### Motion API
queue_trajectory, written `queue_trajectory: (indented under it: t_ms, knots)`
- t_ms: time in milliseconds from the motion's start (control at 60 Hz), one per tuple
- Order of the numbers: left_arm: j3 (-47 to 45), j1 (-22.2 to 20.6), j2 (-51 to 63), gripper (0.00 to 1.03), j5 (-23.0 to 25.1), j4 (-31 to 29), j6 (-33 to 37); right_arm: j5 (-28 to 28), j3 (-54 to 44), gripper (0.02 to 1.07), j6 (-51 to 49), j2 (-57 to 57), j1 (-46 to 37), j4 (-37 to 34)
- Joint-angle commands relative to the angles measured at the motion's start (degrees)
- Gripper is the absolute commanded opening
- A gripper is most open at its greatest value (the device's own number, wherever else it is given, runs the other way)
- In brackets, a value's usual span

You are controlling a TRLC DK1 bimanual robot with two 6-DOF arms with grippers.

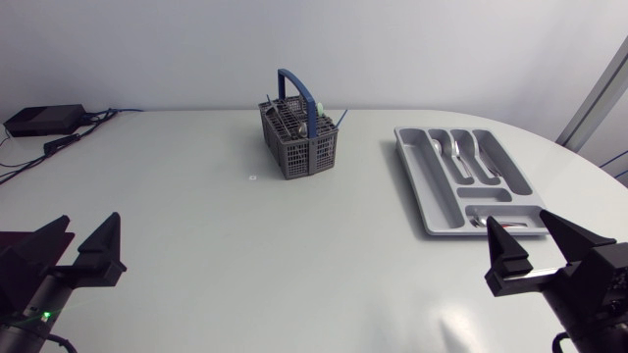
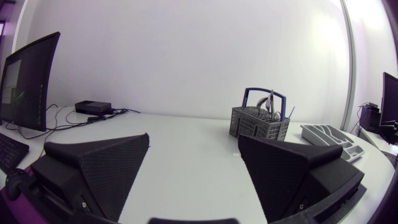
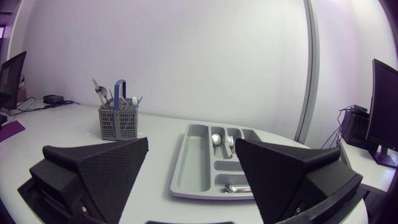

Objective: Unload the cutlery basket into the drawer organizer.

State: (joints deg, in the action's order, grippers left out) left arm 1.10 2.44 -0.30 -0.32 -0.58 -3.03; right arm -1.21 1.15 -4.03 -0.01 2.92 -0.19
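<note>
Both hands hover well above the near edge of the tabletop (image 1: 245,255), well apart from the task's things. The left hand (image 1: 91,224) has its two wedge fingers spread wide with nothing between them, and the right hand (image 1: 518,222) is just as wide and just as bare.

The cutlery basket (image 1: 299,149) stands upright towards the far side of the tabletop, near the middle. It is grey and slotted, with a blue hoop handle (image 1: 294,83) arching over it. Several pieces of cutlery (image 1: 316,106) stand upright in it, their ends poking above the rim.

The drawer organizer (image 1: 427,186), a grey tray, lies flat to the right of the basket and well apart from it, ahead of the right hand. A spoon (image 1: 437,147) and at least one other piece lie in its narrow lengthwise compartments. One more piece (image 1: 483,223) lies in the crosswise compartment at the end nearest the right hand. Its long outer compartment nearest the basket holds nothing.

A small black box (image 1: 44,120) with cables sits at the far left corner.
</note>
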Motion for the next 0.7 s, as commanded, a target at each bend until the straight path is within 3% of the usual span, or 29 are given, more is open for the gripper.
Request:
queue_trajectory:
  t_ms: [0, 683]
  knots:
    - [-1.02, -0.42, -0.32, 0.99, -0.12, -0.21, -1.10, 0.42, -1.15, 1.03, 1.66, -0.16, 0.33, -0.25]
    - [3.20, 0.11, 0.12, 0.99, -0.12, -1.97, -2.51, 0.51, 0.52, 1.03, 2.19, 0.63, 2.53, 0.89]
